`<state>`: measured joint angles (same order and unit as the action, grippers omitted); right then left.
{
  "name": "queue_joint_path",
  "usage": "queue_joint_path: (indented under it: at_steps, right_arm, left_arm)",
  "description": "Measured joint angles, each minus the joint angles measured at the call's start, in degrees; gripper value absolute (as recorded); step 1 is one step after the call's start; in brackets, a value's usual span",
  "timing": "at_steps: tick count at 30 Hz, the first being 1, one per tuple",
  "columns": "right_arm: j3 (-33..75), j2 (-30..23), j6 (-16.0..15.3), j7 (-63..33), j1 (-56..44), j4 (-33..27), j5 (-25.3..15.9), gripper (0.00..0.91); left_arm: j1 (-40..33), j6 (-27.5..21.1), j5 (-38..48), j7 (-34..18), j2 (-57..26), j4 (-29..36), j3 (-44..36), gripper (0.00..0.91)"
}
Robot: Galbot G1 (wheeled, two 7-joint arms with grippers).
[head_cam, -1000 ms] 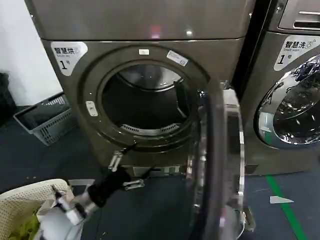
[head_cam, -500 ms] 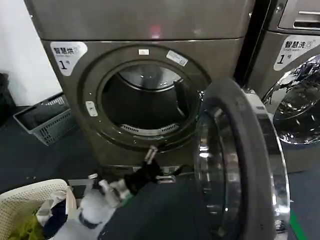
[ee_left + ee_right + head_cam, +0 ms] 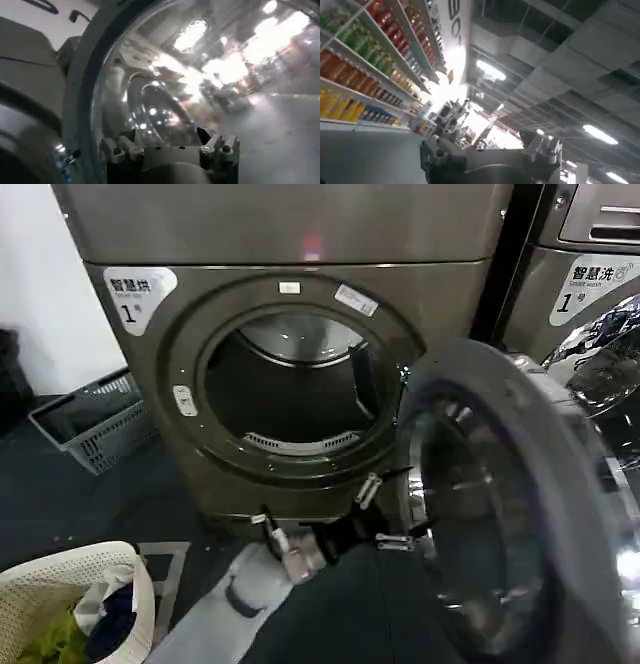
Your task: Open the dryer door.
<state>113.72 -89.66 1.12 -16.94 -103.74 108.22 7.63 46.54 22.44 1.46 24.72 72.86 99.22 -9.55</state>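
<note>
My left pincer (image 3: pixel 378 512) sits low in front of the machine, its two metal fingers (image 3: pixel 368 489) spread apart and gripping nothing, placed just beside the inner rim of the round, glass-paned dryer door (image 3: pixel 500 514). From the left wrist camera, that pincer (image 3: pixel 170 147) faces the domed door glass (image 3: pixel 200 75) closely, fingers parted, with the dark door ring curving around the pane. I cannot tell whether a fingertip touches the rim. The door stands swung wide on its right-hand hinge, well clear of the circular drum opening (image 3: pixel 290 389) of the bronze-grey front-loading dryer (image 3: pixel 290 244), which carries a white label marked "1" (image 3: pixel 137 288) at its upper left. The drum interior is exposed. My right pincer (image 3: pixel 490 150) appears in its own wrist camera, pointed up toward a ceiling with strip lights (image 3: pixel 600 132) and shelves of coloured bottles (image 3: pixel 360 55); its fingers are parted and hold nothing. On the dark floor to the left, a cream woven laundry basket (image 3: pixel 70 569) holds clothes, and a grey slatted plastic crate (image 3: pixel 85 419) rests nearer the white wall. A second machine (image 3: pixel 590 294) stands to the right.
</note>
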Motion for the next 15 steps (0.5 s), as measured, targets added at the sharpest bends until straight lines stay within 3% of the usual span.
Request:
queue_joint_path:
  at_steps: [9,15]
  right_arm:
    - [3.3,-0.5,-1.8,-0.8,-0.8,-1.2,-0.8,0.907]
    - [4.6,-1.1,-4.6,-3.5,-0.5,0.1,-1.6,0.907]
  left_arm:
    - [-5.3,0.1,0.0,-1.1,4.6,-4.9,-4.7,0.907]
    - [-8.1,0.1,0.2,-1.2,7.1,-8.5,-7.2,0.907]
